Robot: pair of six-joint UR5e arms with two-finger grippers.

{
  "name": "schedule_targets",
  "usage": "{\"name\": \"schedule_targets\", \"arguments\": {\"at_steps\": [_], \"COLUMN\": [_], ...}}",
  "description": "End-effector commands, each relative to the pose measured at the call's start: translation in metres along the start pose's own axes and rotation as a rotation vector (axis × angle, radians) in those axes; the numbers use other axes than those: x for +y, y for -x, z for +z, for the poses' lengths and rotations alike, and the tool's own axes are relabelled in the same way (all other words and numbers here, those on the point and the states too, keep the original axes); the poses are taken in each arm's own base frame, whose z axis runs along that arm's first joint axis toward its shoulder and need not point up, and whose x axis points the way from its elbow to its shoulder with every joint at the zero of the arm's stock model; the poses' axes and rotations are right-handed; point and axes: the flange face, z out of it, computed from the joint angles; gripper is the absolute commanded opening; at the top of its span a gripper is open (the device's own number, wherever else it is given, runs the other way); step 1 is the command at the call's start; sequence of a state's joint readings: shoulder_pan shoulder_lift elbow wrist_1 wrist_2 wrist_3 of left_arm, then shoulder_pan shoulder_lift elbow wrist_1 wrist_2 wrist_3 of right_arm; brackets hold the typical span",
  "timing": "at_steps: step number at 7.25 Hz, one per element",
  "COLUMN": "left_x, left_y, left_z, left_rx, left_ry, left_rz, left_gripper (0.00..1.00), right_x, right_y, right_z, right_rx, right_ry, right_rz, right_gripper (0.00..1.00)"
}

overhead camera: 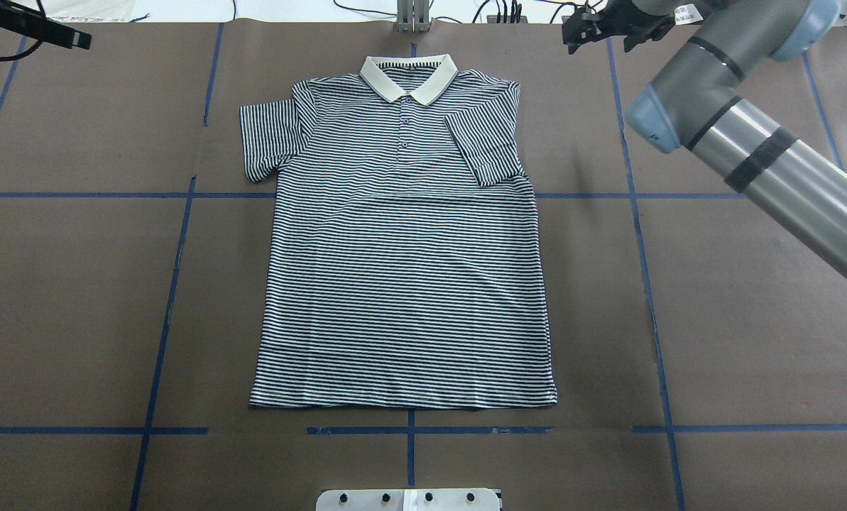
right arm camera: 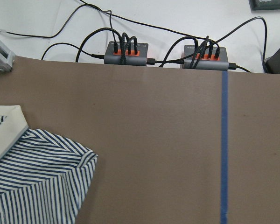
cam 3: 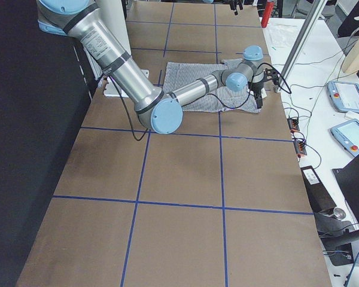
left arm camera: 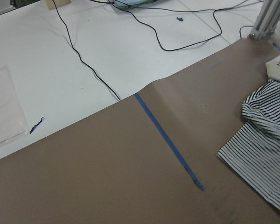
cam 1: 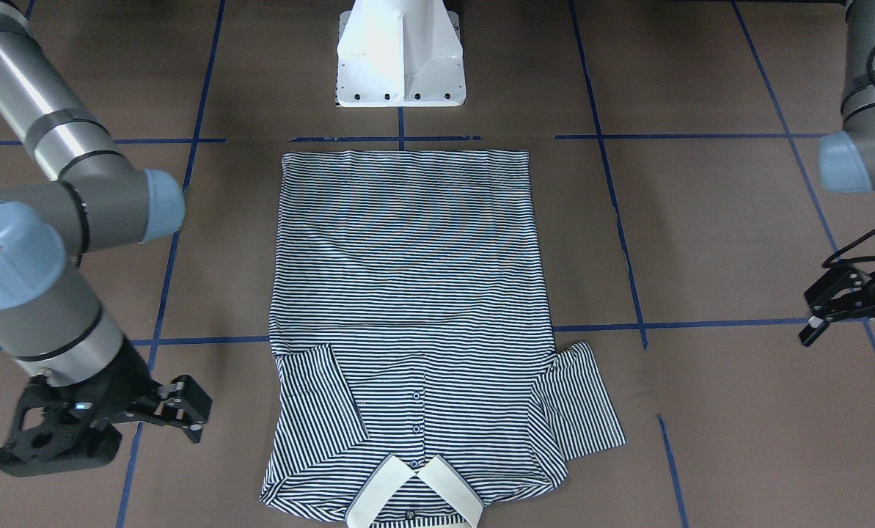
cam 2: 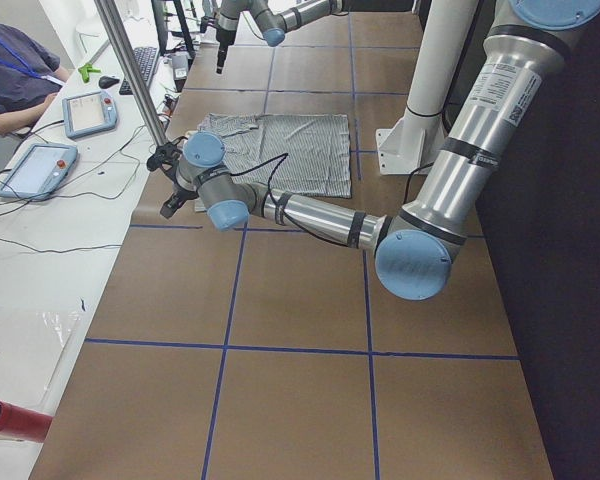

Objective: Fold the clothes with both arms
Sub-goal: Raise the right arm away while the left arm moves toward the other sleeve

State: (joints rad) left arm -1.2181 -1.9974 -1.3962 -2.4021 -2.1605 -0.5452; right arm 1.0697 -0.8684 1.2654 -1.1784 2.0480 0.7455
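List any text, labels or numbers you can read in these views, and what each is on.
None of the text here is legible.
Sticker on the left arm: printed, too small to read.
Sticker on the right arm: too small to read.
Tag inside the collar of the shirt: dark, too small to read.
Tablet screen: blurred, unreadable.

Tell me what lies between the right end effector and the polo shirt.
Nothing. In the front-facing view, only bare brown table cover separates the right end effector from the polo shirt.
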Motion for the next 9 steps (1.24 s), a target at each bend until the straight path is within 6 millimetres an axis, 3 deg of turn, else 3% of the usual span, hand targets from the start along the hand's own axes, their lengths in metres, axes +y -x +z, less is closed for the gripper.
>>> {"name": "schedule_targets", "arguments": {"at_steps": [1, 2, 3, 4, 5, 7, 9], "left_x": [0.005, 0.025, 0.02, 0.027, 0.022, 0.016, 0.02], "left_y": [-0.1, -0.125, -0.129, -0.128, -0.136, -0.143, -0.136], "left_z": [0.068, 0.106, 0.122, 0.15, 0.18, 0.209, 0.218], "left_rx": [-0.056, -0.076, -0.087, -0.125, -0.192, -0.22, -0.241], "left_ry": [-0.114, -0.085, -0.073, -0.066, -0.094, -0.06, -0.037], "left_rz": [-0.189, -0.193, -0.275, -0.387, -0.38, -0.345, -0.282], "left_gripper": [1.0, 1.0, 1.0, 0.93, 0.89, 0.81, 0.76], "right_x": [0.019, 0.026, 0.029, 0.029, 0.031, 0.032, 0.033], "right_y": [-0.108, -0.13, -0.134, -0.135, -0.138, -0.14, -0.142], "right_z": [-0.035, -0.04, -0.039, -0.039, -0.037, -0.036, -0.035], "right_rx": [-0.051, -0.049, -0.046, -0.044, -0.038, -0.036, -0.033], "right_ry": [0.038, 0.041, 0.045, 0.042, 0.045, 0.046, 0.047], "right_rz": [-0.107, -0.106, -0.104, -0.104, -0.101, -0.099, -0.097], "right_gripper": [1.0, 1.0, 1.0, 1.0, 1.0, 1.0, 1.0]}}
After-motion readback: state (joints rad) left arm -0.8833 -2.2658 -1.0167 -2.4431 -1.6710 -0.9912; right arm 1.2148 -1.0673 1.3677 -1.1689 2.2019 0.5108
